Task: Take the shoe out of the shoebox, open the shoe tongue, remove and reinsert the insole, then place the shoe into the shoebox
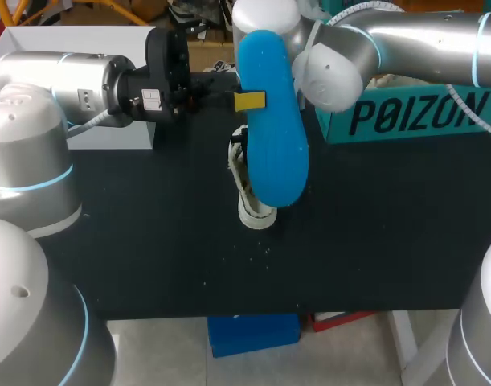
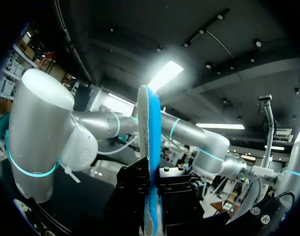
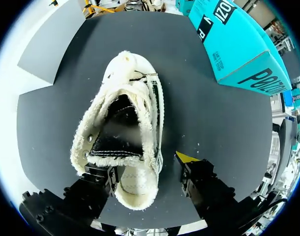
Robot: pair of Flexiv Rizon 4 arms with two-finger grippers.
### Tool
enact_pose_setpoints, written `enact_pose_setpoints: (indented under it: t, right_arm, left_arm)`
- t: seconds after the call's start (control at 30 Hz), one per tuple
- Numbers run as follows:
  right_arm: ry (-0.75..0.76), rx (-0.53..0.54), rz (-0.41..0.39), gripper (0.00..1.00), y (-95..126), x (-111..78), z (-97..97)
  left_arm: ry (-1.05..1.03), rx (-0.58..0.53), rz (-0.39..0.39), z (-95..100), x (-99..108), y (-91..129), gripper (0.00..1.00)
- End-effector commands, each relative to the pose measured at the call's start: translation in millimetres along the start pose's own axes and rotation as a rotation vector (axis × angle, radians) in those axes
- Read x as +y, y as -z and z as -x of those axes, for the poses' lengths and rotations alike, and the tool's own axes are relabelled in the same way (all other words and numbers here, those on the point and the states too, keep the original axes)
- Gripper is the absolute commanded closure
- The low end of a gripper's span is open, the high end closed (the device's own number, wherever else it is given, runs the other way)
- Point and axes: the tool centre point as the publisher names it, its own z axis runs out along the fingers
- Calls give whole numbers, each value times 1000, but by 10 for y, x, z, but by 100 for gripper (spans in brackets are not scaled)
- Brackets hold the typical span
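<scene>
L arm (image 1: 84, 80) comes in left of the shoe (image 1: 249, 189). Its jaws are pinched on the insole (image 1: 271, 121) at approx mid-length, one yellow tip showing on the blue face. The wrist view shows the insole (image 2: 149, 142) edge-on, clamped between the black fingers (image 2: 132, 189) and running out well past them.

Insole is in the air above the shoe, clear of it and touching nothing but the L jaws. It looks like thin foam: light, floppy and prob. compressible. With a mid-length hold both ends can droop or twist. For refitting, I'd judge a hold nearer the heel end better, feeding toe end first.

Shoe sits on the black surface (image 1: 149, 241) under the insole. From the R wrist the shoe (image 3: 122, 128) is a pale canvas high-top w/ frayed edges, its mouth open and the dark inside bare. It should be light and soft-walled, so the collar will prob. fold under pressure. The firmer rubber at the heel or toe looks the safer place to steady it.

R arm (image 1: 414, 36) comes in right of the shoe. Its jaws are spread and straddle the shoe end opposite the rounded toe. One finger (image 3: 98, 179) sits against the shoe's side, and the other (image 3: 191, 169), yellow-tipped, is just beside it w/ a gap. So it isn't gripping anything.

Teal box (image 1: 414, 121) stands right of the shoe, well apart.
</scene>
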Motion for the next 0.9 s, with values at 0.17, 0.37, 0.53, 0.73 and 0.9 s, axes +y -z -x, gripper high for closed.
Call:
enact_pose_setpoints:
  t: [0.17,0.37,0.53,0.73,0.9]
  right_arm:
    - [-23,281,13,0,393,-67,307]
    - [63,659,-6,0,663,-89,241]
    - [172,779,-15,0,863,-116,153]
    - [172,779,-15,0,863,-116,153]
    - [172,779,-15,0,863,-116,153]
  left_arm:
    - [-2,-3,-2,3,10,-11,100]
    - [-2,-3,-2,3,10,-11,100]
    - [-2,-3,-2,3,10,-11,100]
    - [-2,-3,-2,3,10,-11,100]
    - [-2,-3,-2,3,10,-11,100]
